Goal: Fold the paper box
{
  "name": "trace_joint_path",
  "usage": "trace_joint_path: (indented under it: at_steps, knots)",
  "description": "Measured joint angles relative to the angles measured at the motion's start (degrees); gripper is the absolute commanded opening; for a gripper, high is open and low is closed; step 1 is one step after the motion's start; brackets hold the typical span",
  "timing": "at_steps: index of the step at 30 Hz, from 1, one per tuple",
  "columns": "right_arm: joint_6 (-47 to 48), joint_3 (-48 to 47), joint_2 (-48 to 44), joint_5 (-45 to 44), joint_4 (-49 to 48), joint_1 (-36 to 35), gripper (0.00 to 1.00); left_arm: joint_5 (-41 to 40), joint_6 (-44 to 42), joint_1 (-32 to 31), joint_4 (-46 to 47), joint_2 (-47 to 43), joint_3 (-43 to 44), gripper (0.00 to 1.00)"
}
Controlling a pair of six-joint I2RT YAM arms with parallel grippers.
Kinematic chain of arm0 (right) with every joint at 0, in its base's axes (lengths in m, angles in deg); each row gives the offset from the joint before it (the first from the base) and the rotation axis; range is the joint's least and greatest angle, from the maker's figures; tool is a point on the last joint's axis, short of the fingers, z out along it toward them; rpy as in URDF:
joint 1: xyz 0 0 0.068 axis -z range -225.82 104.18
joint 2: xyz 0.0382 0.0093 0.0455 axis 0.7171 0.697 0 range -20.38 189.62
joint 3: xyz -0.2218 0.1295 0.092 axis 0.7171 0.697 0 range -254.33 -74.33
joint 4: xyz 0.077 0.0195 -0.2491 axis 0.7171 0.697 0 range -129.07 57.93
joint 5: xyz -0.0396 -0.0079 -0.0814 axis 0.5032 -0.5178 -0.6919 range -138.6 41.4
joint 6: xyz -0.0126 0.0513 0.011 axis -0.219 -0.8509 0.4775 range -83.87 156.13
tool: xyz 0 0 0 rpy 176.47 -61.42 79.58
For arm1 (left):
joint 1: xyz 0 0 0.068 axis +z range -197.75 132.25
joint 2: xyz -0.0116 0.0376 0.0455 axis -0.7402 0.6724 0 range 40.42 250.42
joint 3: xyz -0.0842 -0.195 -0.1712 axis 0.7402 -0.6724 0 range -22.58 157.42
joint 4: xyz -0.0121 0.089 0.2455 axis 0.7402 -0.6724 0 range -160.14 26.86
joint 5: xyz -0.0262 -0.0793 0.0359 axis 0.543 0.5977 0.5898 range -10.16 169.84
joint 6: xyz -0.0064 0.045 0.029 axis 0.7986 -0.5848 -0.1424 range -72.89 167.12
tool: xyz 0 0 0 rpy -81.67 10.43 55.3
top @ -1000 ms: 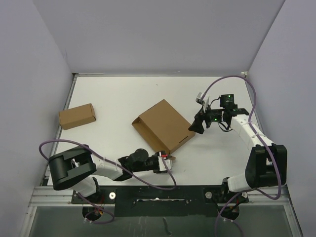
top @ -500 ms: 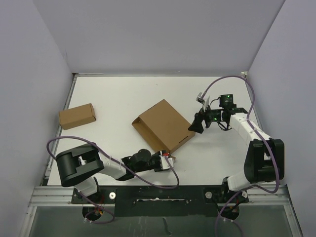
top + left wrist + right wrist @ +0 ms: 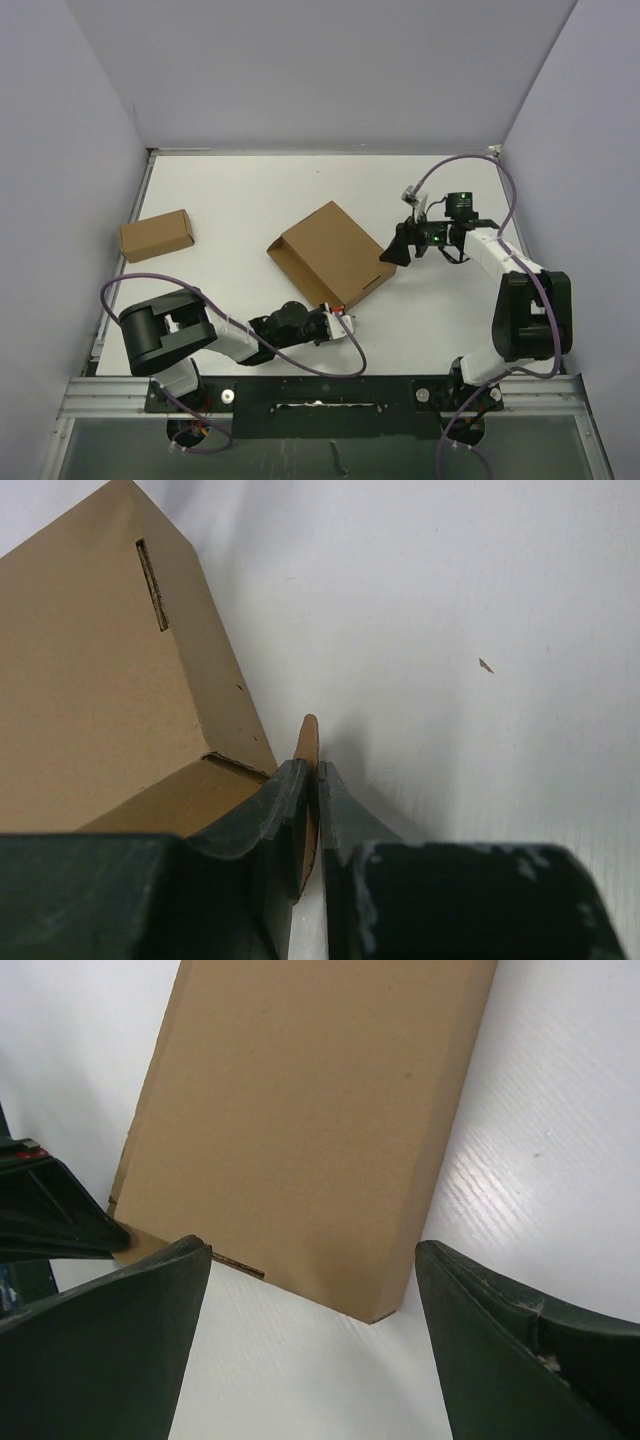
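Cardboard lies in two pieces on the white table (image 3: 250, 190): one paper box (image 3: 333, 255), large, flat and turned at an angle near the middle, and one much smaller box (image 3: 156, 236), closed, well apart from it by the left edge. Two arms work at the large one from opposite sides. The left arm (image 3: 200, 340) reaches low across the near part of the table, and the left gripper (image 3: 335, 318) sits at the box's near corner. In the left wrist view its two fingers (image 3: 285, 800) are pressed almost together on a thin upright flap (image 3: 309, 742) that sticks out at that corner, the cardboard edge pinched between them. One narrow slit (image 3: 152, 570) shows in the box face in that view, and one tiny speck (image 3: 485, 664) lies on the bare table beyond. The right arm (image 3: 510, 280) comes in from the right, and the right gripper (image 3: 397, 252) points at the box's right corner. Seen from its wrist, its two fingers (image 3: 130, 1330) stand wide apart, with the box corner lying between them and touching neither.
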Motion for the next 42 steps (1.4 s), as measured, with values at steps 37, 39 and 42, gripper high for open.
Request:
trace_joint_path:
  at_steps: [37,39,42]
  knots:
    - [-10.32,-2.62,14.43,-1.27,3.06,1.88,0.55,-2.1,14.56,4.74,9.18,0.57,-3.8,0.0]
    - [-10.36,-2.8,14.45,-1.44,3.32,1.88,0.54,-2.1,15.39,5.11,9.57,0.57,-3.96,0.0]
    - [-10.4,-3.08,14.45,-1.77,3.76,1.88,0.54,-2.08,16.7,5.57,10.14,0.57,-4.22,0.0]
